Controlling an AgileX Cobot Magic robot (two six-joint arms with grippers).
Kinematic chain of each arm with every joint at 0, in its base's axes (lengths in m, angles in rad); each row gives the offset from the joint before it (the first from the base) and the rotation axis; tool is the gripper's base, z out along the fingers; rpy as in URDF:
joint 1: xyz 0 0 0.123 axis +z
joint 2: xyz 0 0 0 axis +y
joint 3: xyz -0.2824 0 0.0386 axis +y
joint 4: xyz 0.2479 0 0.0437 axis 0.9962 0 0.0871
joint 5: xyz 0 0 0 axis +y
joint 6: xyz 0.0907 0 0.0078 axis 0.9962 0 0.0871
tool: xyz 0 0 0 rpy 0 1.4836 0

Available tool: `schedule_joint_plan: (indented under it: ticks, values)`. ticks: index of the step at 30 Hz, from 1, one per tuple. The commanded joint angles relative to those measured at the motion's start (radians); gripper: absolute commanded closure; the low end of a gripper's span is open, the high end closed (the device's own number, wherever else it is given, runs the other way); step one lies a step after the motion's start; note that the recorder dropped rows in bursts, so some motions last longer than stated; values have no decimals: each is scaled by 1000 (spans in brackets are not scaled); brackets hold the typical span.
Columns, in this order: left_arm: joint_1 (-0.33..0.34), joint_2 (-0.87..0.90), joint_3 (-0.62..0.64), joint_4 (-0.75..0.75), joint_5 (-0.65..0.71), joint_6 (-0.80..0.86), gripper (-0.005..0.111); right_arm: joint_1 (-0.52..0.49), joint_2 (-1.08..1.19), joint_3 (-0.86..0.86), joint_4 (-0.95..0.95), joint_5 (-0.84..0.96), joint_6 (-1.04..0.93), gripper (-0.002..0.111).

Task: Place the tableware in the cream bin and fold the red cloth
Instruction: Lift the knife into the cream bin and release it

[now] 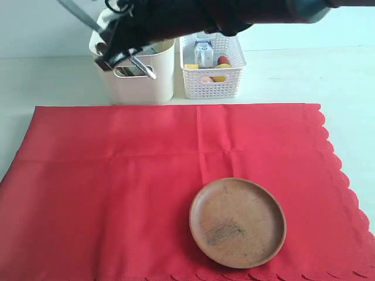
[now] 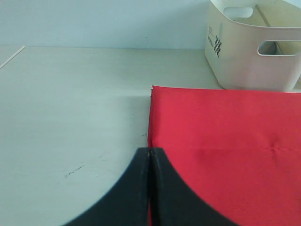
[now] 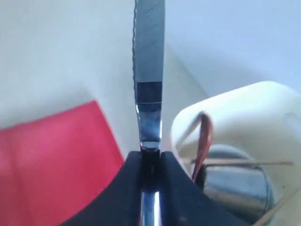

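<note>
The pale tabletop (image 1: pixel 328 76) carries the red cloth (image 1: pixel 117 193), spread flat across most of it. The cloth's scalloped right edge is in view, while its near left corner is cut off by the frame. Bare tabletop lies open to the left of the cloth and to the right of the white lattice basket (image 1: pixel 214 82).

The cream bin (image 1: pixel 140 88) stands just beyond the cloth's far edge, beside the basket. The round brown plate (image 1: pixel 237 222) rests on the cloth's near right part, well apart from both tools.

The right tool (image 3: pixel 150 157) reaches across above the bin's left rim, clenched on the metal table knife (image 3: pixel 149 70), whose blade points up and away. Inside the bin, partly hidden, are the steel cup (image 3: pixel 235 183), the brown wooden spoon (image 3: pixel 204 141) and the chopsticks (image 3: pixel 235 163).

The left tool (image 2: pixel 149 155), unseen from the exterior view, hangs over the cloth's left edge well short of its far corner, jaws pressed together on nothing.
</note>
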Motion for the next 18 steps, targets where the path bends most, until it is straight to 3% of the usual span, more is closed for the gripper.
schedule_joint_plan:
  ticks: [1, 10, 18]
  values:
    - [2, -7, 3, 0, -13, 1, 107, -2, 65, -100, 195, -161, -1, 108]
    - [2, -7, 3, 0, -13, 1, 107, -2, 269, -355, 295, -232, -1, 108]
    - [2, -7, 3, 0, -13, 1, 107, 11, 387, -510, 357, -447, 36, 108]
